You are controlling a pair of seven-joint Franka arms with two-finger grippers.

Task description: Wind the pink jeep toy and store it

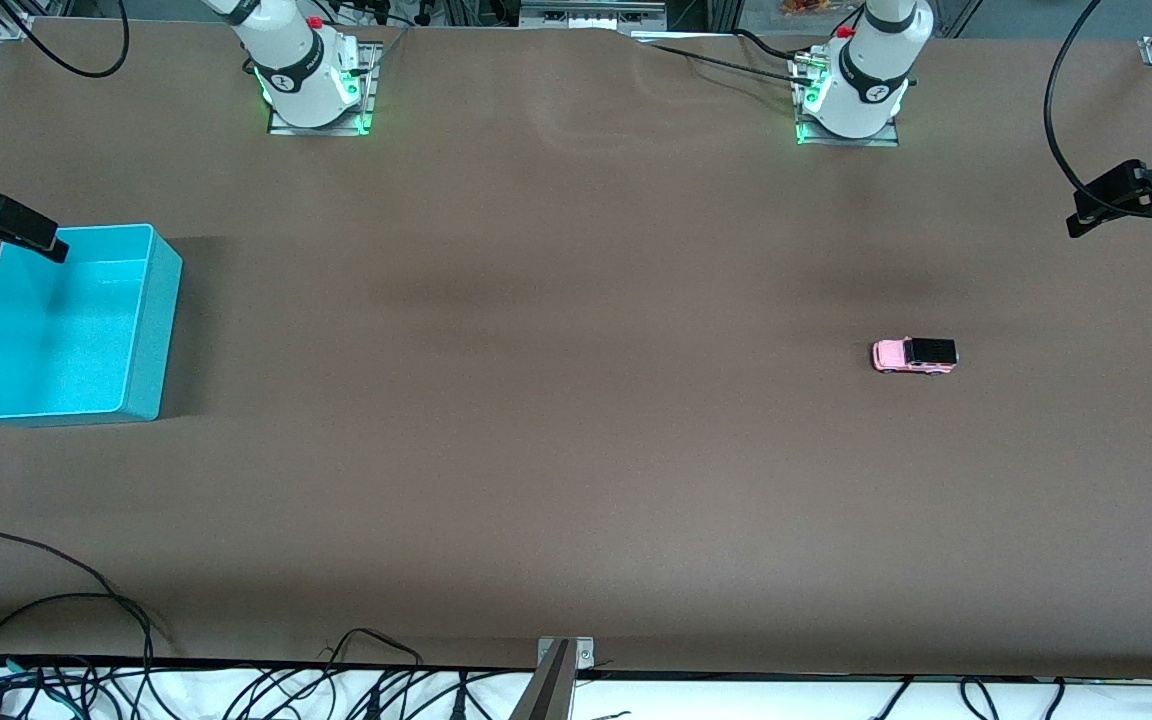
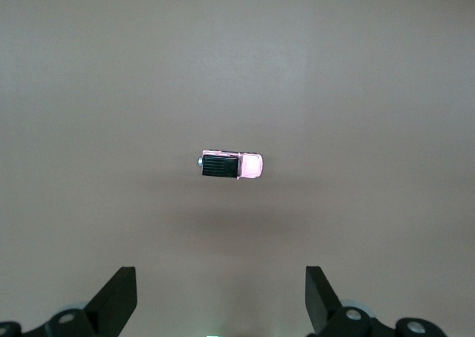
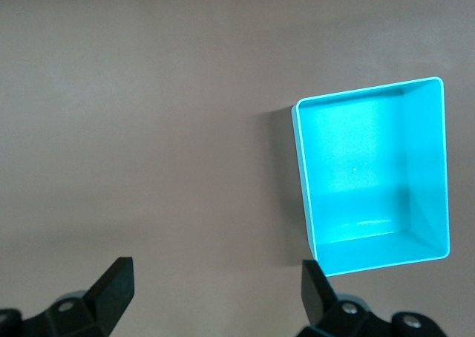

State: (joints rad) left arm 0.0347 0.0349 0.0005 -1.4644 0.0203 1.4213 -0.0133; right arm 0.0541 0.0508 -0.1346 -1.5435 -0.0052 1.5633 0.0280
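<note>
Cables (image 1: 86, 640) edge table (image 1: 536, 450); pink jeep toy (image 1: 914, 355) well apart from turquoise bin (image 1: 66, 325).

Broad brown table surface (image 1: 556, 400) lies open between the two arm bases and the front camera. Small pink toy jeep with black roof (image 1: 914, 355) stands alone toward the left arm's end, bare table on all its sides; the left gripper (image 2: 221, 296), fingers spread wide, hangs above it with nothing between. Open-topped turquoise plastic bin (image 1: 151, 330) sits at the right arm's end; its upright walls are the only raised obstacle. The right gripper (image 3: 215, 292), fingers apart, hangs over bare table beside the bin.
</note>
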